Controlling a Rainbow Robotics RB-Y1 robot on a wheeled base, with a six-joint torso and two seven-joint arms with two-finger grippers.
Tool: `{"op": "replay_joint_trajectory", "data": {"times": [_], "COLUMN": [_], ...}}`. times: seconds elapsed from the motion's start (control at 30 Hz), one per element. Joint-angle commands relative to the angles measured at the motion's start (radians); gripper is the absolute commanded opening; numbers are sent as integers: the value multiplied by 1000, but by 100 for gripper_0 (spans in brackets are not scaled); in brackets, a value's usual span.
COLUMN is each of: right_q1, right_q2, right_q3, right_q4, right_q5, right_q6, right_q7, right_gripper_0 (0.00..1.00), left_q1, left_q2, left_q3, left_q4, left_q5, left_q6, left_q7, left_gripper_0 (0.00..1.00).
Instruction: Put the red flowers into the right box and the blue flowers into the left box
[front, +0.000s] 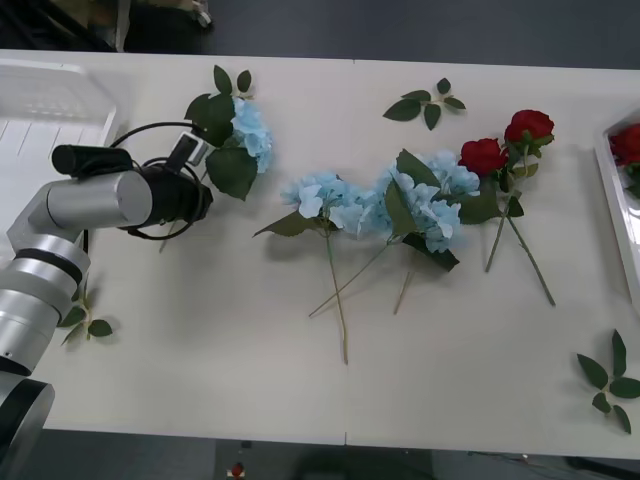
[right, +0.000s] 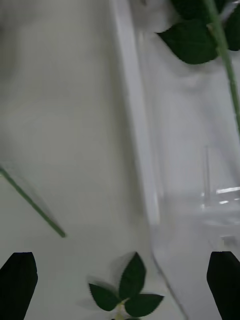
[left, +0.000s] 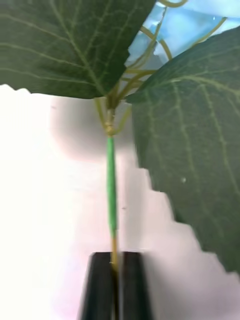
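Left gripper (left: 116, 280) pinching blue flower (front: 240, 135) stem

Right gripper (right: 120, 285) fingers wide apart above the table (right: 60, 125). Right box (right: 137, 150) rim runs up the view; a green stem (right: 227, 65) and dark leaves (right: 192, 42) lie inside. Loose leaf sprig (right: 127, 292) between the fingers; another stem (right: 32, 202) on the table.

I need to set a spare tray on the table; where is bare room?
Bare patches: the near middle, below the blue flowers, between the left end effector and the leaf sprig; also the far edge right of the left box. The middle band is crowded.
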Motion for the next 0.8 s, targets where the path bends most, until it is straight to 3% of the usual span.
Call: {"op": "replay_joint_trajectory", "data": {"times": [0.03, 0.23, 0.4, 0.8], "right_q1": [-20, -20, -20, -49], "right_q2": [35, 67, 104, 144], "right_q3": [17, 66, 71, 131], "right_q4": [-99, -180, -200, -199], "right_q5": [-26, -48, -49, 0], "right_q6": [18, 7, -21, -154], "right_q7": [-82, -183, -257, -428], "right_gripper_0": [100, 100, 100, 100], "left_q1": [-26, -26, -26, -26], "left_q2": [13, 23, 67, 205], "left_q3": [6, 51, 72, 399], "left_q4": [16, -1, -110, -567], "left_q5": [10, 42, 73, -94], "left_q6": [-9, -9, 69, 713], "left_q7": [-38, -43, -49, -72], "left_gripper_0": [0, 0, 0, 0]}}
